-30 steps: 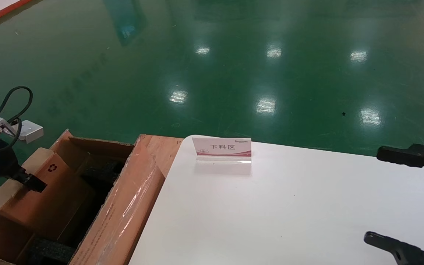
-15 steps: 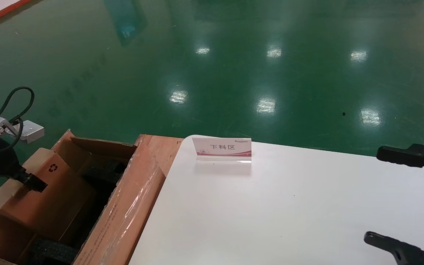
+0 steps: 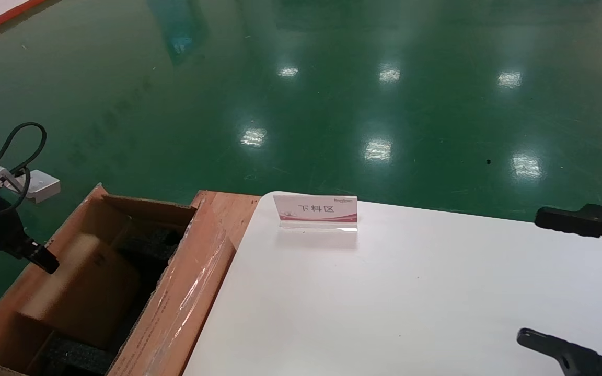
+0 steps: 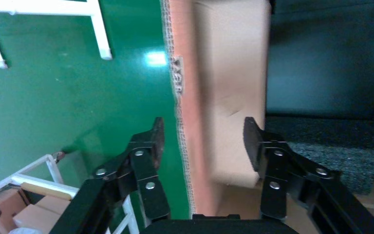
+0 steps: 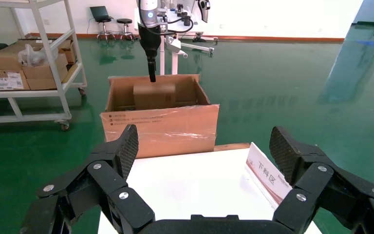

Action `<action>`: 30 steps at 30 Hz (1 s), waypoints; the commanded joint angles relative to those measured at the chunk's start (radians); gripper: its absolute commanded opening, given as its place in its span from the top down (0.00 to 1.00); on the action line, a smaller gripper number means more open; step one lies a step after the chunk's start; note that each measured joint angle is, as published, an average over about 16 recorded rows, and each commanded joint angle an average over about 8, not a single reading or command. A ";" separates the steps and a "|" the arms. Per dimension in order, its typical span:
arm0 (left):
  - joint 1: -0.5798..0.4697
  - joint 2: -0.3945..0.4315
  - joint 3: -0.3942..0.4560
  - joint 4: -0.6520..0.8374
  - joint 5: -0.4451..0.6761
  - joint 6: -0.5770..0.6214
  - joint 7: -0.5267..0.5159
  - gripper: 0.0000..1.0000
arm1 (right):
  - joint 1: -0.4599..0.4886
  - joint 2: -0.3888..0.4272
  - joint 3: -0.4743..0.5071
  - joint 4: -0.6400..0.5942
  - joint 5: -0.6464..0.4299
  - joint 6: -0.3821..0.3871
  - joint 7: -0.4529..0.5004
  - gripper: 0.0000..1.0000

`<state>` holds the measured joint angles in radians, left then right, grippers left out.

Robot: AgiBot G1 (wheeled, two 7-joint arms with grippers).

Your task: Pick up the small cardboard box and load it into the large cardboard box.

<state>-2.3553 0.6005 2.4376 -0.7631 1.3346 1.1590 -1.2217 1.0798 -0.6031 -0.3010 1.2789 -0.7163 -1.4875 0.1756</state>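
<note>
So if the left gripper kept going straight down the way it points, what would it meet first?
Probably the near wall of the large cardboard box: the open left gripper straddles it, with the small cardboard box just inside. Depth is unclear.

surface: white table [image 3: 411, 292]; on it: red-and-white sign stand [image 3: 315, 211] near far edge

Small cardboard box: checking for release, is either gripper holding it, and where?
Neither. The small cardboard box drops free below the open left gripper.

Small box [image 3: 79, 287]: blurred, inside big carton [image 3: 175, 308].
Left gripper [image 3: 39, 256]: over carton's outer wall.
Right gripper [image 3: 583, 282]: wide apart above table [image 3: 384, 303].
</note>
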 commanded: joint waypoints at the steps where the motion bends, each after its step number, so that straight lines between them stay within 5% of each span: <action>1: 0.000 0.001 0.001 0.000 0.002 0.001 -0.001 0.00 | 0.000 0.000 0.000 0.000 0.000 0.000 0.000 0.00; 21: -0.258 -0.135 -0.152 -0.292 -0.115 -0.096 0.126 0.00 | 0.001 0.000 -0.001 -0.001 0.000 0.000 -0.001 0.00; 30: -0.297 -0.184 -0.207 -0.380 -0.170 -0.122 0.144 0.00 | 0.000 0.000 -0.001 -0.001 0.000 0.000 -0.001 0.00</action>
<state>-2.6250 0.4245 2.2074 -1.1347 1.1641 1.0466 -1.0641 1.0803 -0.6029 -0.3021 1.2778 -0.7160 -1.4873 0.1749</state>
